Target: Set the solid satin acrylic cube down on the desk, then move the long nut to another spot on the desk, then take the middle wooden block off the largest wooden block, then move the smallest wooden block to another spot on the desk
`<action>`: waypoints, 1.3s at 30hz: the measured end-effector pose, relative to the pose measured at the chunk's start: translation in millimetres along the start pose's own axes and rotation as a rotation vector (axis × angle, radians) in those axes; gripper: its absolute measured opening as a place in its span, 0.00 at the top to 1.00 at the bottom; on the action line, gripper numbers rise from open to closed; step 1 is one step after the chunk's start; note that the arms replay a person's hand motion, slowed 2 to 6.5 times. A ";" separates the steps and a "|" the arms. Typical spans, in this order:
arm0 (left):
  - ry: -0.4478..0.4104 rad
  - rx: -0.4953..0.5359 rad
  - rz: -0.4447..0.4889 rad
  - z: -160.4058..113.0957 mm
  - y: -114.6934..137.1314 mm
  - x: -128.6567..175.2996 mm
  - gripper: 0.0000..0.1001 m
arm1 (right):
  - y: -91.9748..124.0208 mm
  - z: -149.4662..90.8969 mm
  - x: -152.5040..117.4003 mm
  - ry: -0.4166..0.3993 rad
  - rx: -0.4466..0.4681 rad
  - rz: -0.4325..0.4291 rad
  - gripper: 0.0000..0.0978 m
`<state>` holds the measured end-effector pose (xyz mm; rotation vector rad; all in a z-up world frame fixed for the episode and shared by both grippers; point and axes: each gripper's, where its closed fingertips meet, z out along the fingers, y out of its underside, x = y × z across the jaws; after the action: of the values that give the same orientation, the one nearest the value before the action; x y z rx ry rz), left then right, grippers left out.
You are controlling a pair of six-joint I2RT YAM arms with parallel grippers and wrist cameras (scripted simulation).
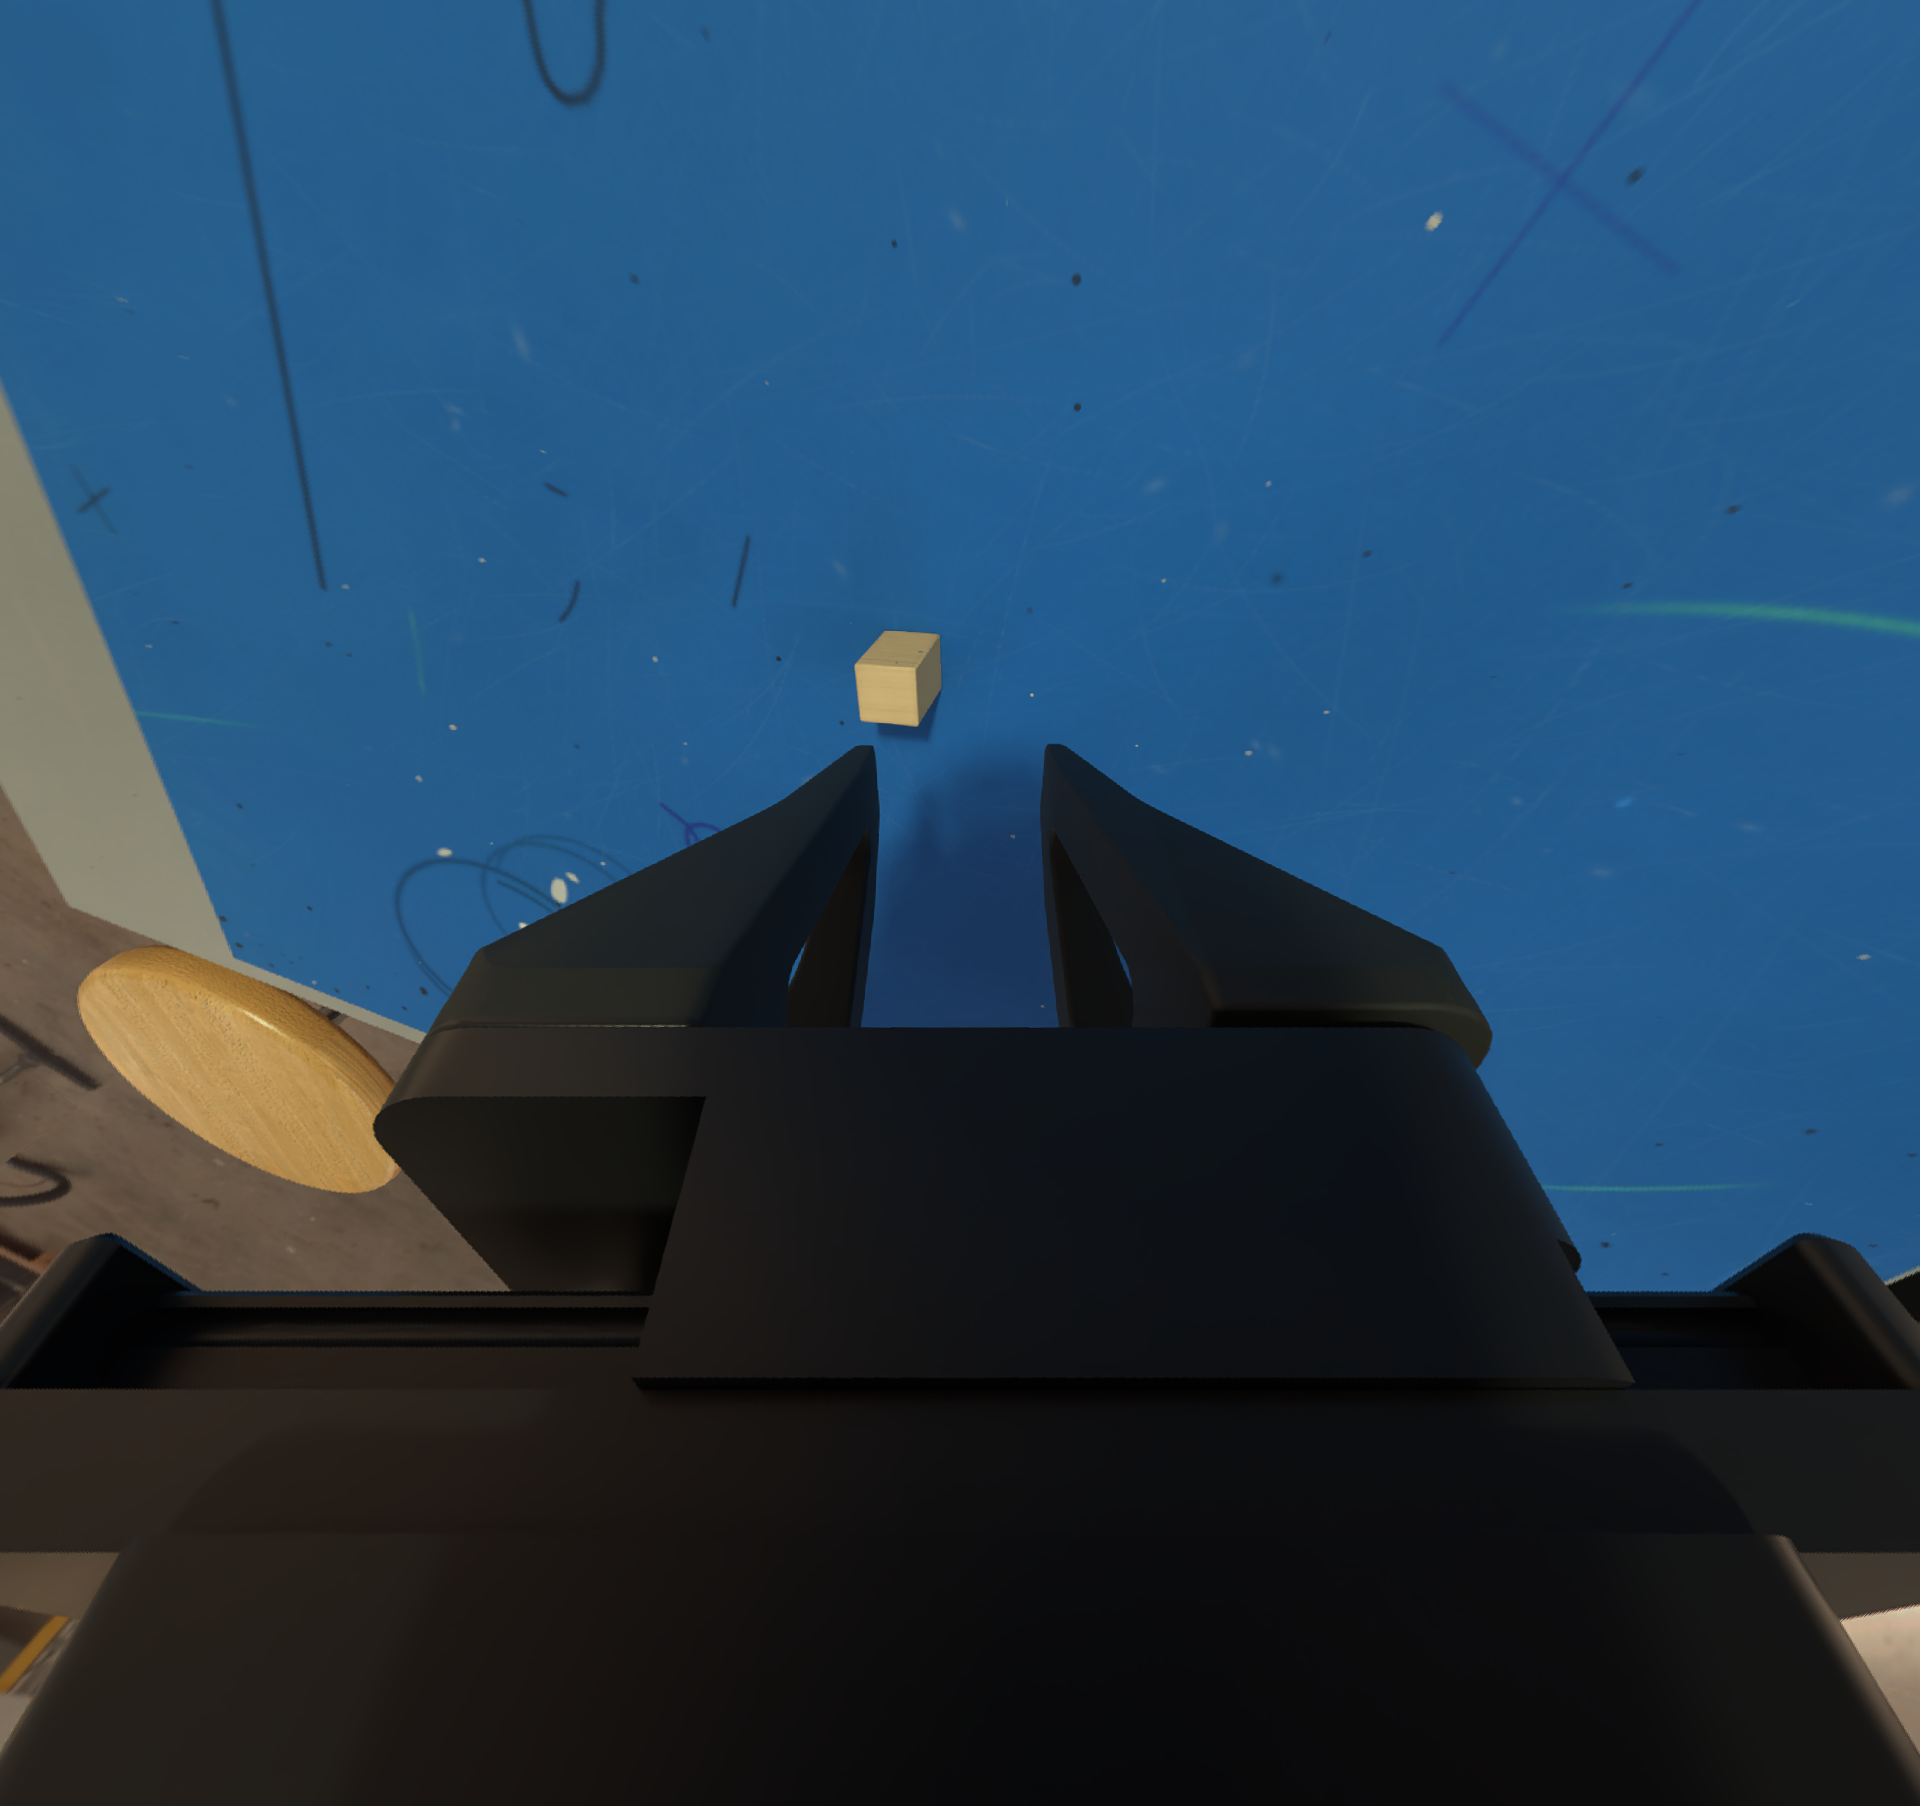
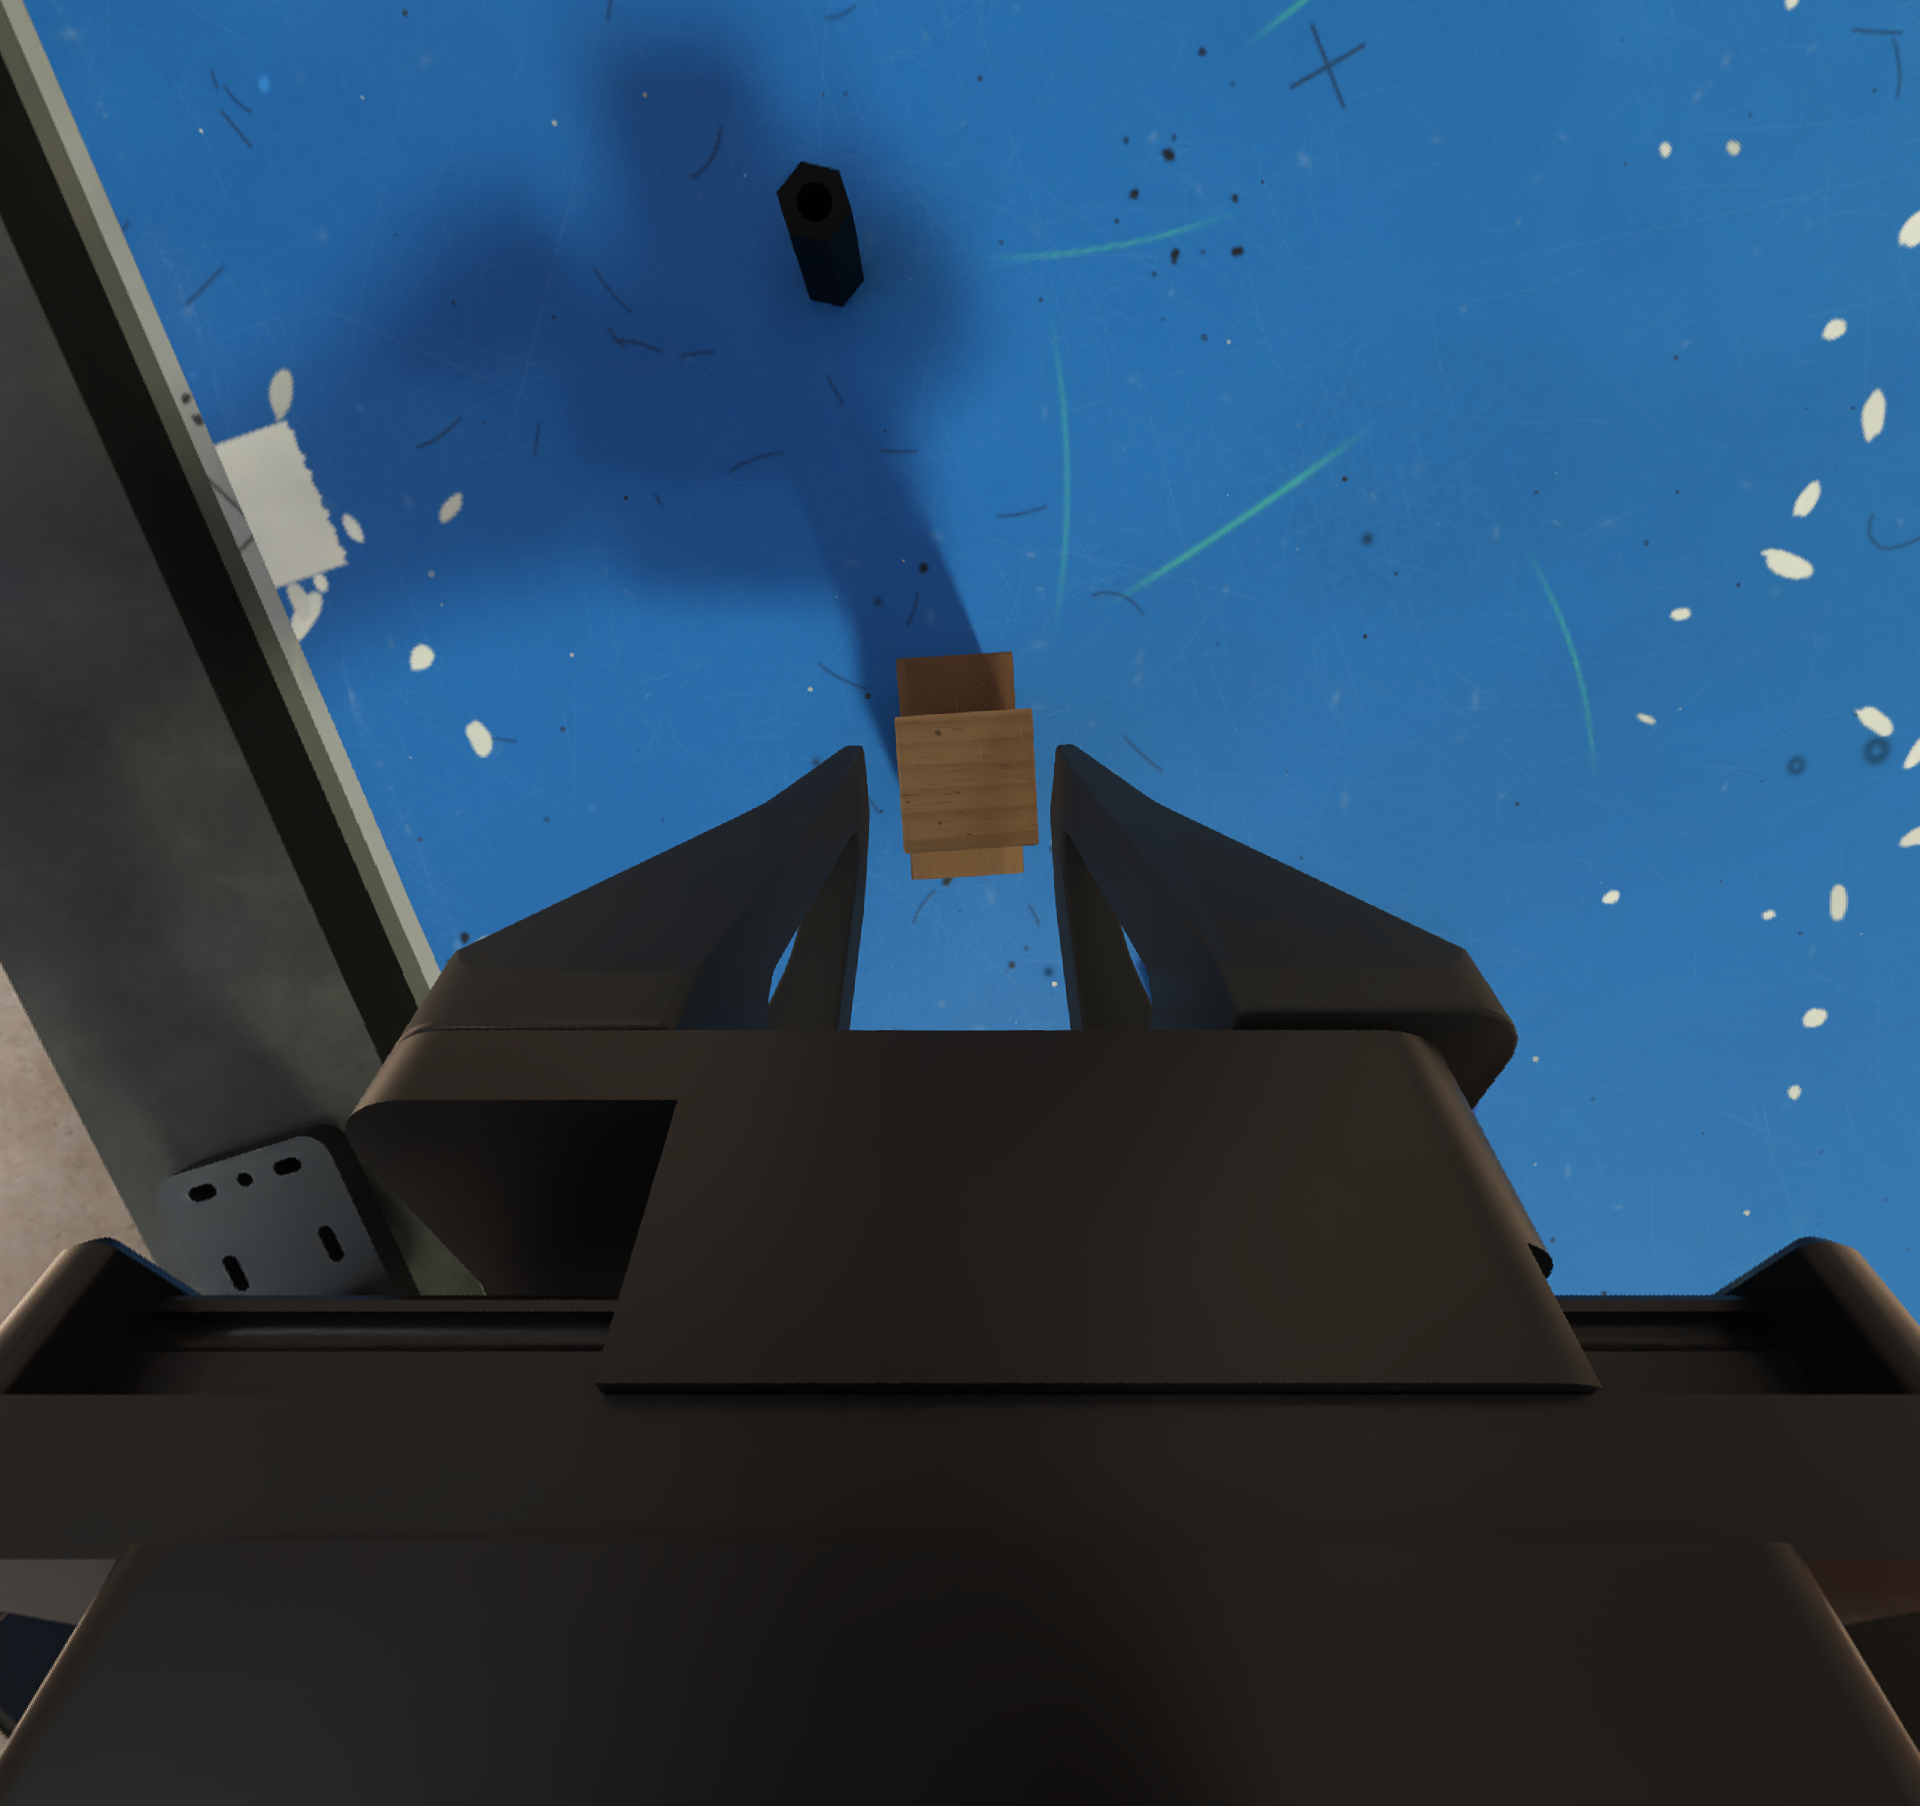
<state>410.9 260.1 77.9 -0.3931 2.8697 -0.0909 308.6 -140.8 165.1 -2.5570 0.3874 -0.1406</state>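
Hovering over the scuffed blue desk (image 1: 1351, 509), the left gripper (image 1: 959, 748) hangs with fingers apart and empty near the small pale wooden block (image 1: 898, 678); the right gripper (image 2: 959, 748), likewise spread, straddles the mid-sized brown wooden block (image 2: 966, 780), apparently unlifted from the larger one (image 2: 955, 682), beyond which the black hexagonal long nut (image 2: 823, 234) stands.

The left gripper (image 1: 958, 754) hangs above the blue tabletop (image 1: 1247, 406) with its two dark fingers (image 1: 831, 852) parted and nothing between them. A small pale wooden cube, the smallest wooden block (image 1: 898, 678), sits on the tabletop just beyond the tip of the finger on the picture's left, apart from it. The surface is scuffed, with dark scribbles, thin lines and pale specks. At lower left, past the tabletop's edge, a round wooden stool seat (image 1: 234, 1065) stands over a brownish floor.
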 end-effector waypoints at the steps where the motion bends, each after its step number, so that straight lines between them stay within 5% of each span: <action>1: 0.006 -0.018 0.008 6.2 1.8 -0.3 0.74 | 1.1 0.1 0.1 -0.001 -0.002 0.000 0.69; 13: 0.024 -0.074 0.043 43.8 6.6 -7.1 0.75 | 14.4 1.5 3.5 -0.029 -0.003 0.014 0.70; 28: -0.010 -0.094 0.056 56.2 9.0 -18.3 0.73 | 18.2 18.8 0.0 -0.089 -0.020 0.008 0.71; 39: 0.055 -0.125 0.023 62.3 14.9 -17.5 0.77 | 16.1 29.2 -1.2 -0.107 -0.026 -0.006 0.71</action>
<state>438.8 277.4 20.1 -0.3862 2.9429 0.0833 308.7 -138.8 131.8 -2.5782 0.3430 -0.0004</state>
